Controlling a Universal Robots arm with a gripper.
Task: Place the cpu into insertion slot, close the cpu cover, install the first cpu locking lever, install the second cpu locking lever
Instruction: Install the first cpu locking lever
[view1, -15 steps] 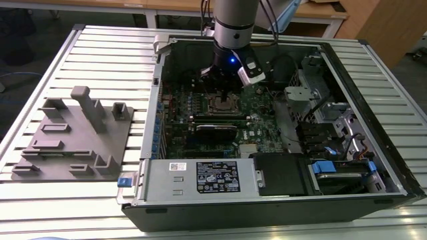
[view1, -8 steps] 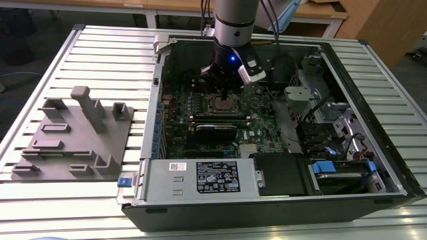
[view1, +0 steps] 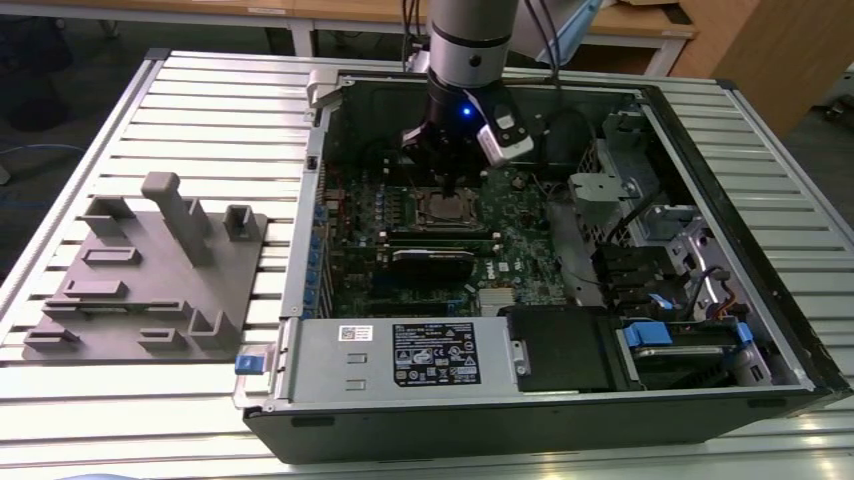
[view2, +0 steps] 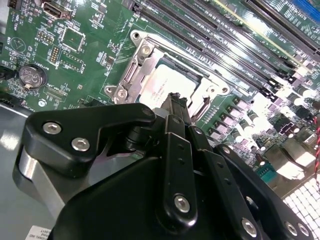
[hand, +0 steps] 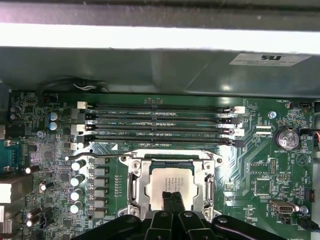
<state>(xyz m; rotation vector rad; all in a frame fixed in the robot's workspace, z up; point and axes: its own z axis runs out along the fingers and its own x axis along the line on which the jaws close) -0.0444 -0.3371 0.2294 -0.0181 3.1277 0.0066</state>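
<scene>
The cpu (hand: 170, 180), a silver-grey square, lies in the insertion slot (hand: 131, 165) on the green board, and in the exterior view the cpu (view1: 447, 210) sits just below the arm. The cpu cover (hand: 136, 186) lies flat around it as a silvery frame. A thin locking lever (hand: 95, 156) runs along the socket edge nearest the memory slots; whether it is latched I cannot tell. My gripper (hand: 172, 197) is shut, black fingertips together with nothing between them, directly over the cpu's near edge. In the second wrist view the gripper (view2: 176, 99) hovers at the cover (view2: 131, 80).
Long black memory slots (hand: 157, 125) run beside the socket, and a coin battery (hand: 286, 138) sits further along the board. A black expansion card (view1: 434, 262) and the grey power-supply box (view1: 400, 355) sit in the case. A grey fixture (view1: 147, 270) with pegs stands at the exterior view's left.
</scene>
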